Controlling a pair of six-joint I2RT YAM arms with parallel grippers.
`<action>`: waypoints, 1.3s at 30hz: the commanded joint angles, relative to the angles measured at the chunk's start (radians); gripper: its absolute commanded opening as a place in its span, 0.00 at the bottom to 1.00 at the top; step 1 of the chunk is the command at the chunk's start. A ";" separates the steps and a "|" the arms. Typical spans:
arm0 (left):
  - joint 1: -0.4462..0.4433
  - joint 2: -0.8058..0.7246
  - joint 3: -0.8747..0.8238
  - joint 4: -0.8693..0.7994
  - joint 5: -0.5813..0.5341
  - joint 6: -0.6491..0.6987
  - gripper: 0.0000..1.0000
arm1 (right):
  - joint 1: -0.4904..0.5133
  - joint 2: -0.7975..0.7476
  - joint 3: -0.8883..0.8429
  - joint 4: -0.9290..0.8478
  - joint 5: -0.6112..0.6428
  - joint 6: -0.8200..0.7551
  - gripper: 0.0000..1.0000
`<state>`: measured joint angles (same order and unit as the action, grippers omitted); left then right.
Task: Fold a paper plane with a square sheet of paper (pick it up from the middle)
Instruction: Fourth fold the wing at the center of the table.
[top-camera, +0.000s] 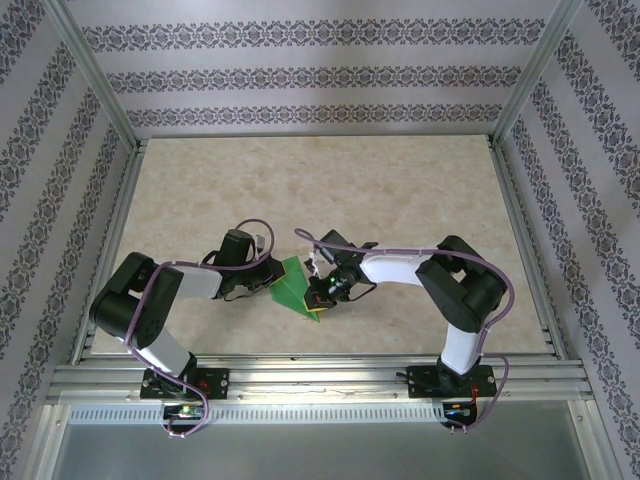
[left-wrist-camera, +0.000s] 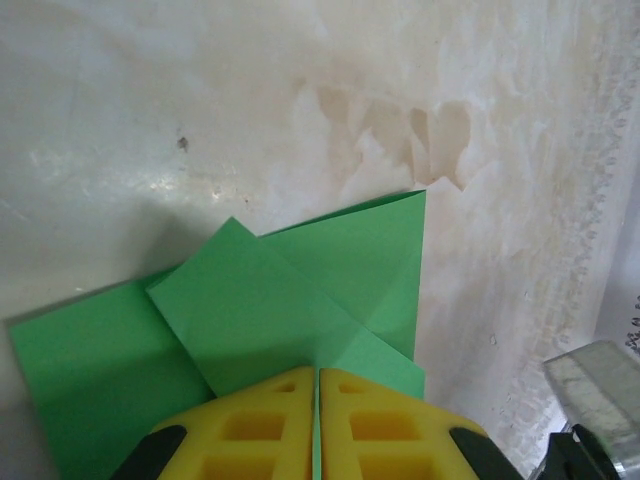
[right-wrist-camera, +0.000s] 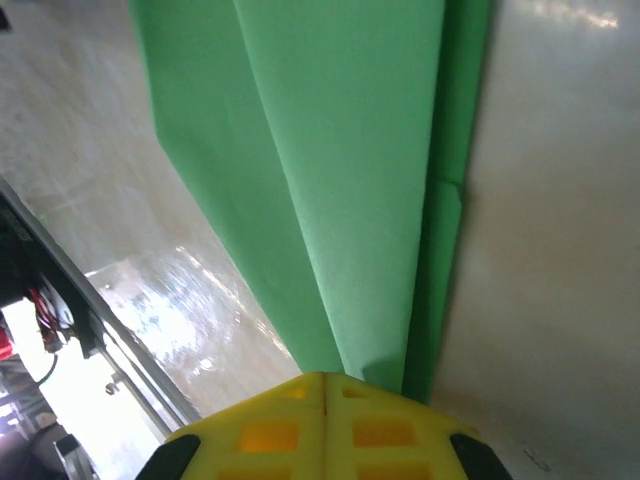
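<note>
Paper (top-camera: 293, 288) in bright green, partly folded into an angular shape, sits between our two pincers over the near middle of the bench (top-camera: 400, 190). From above we see the left pincer (top-camera: 268, 282) meeting its left edge and the right pincer (top-camera: 320, 293) meeting its right edge. A pointed corner of the paper aims at the near rail.

In the left wrist view the left pincer (left-wrist-camera: 318, 385) has its yellow fingers (left-wrist-camera: 250, 425) slightly apart, with a thin green strip showing between them. Beyond the tips we see overlapping flaps of the paper (left-wrist-camera: 260, 300) and a crease running to a far corner.

In the right wrist view the right pincer (right-wrist-camera: 325, 385) is closed, its fingers together on a long folded ridge of the paper (right-wrist-camera: 340, 150) that stretches away from the tips. We cannot tell whether the paper touches the bench or hangs just above it.
</note>
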<state>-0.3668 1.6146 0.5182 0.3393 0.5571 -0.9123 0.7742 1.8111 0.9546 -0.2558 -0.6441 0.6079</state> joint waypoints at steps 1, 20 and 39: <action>-0.006 0.013 -0.033 -0.049 -0.059 0.015 0.11 | -0.005 0.012 0.078 0.002 0.006 0.033 0.00; 0.005 0.018 -0.053 -0.060 -0.098 -0.009 0.07 | 0.004 0.083 -0.008 0.029 0.021 0.015 0.03; 0.011 0.015 -0.058 -0.067 -0.095 -0.023 0.06 | 0.033 -0.198 -0.250 0.042 0.030 0.032 0.05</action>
<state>-0.3664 1.6146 0.5011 0.3672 0.5491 -0.9363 0.7963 1.6566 0.7067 -0.1425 -0.6346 0.6334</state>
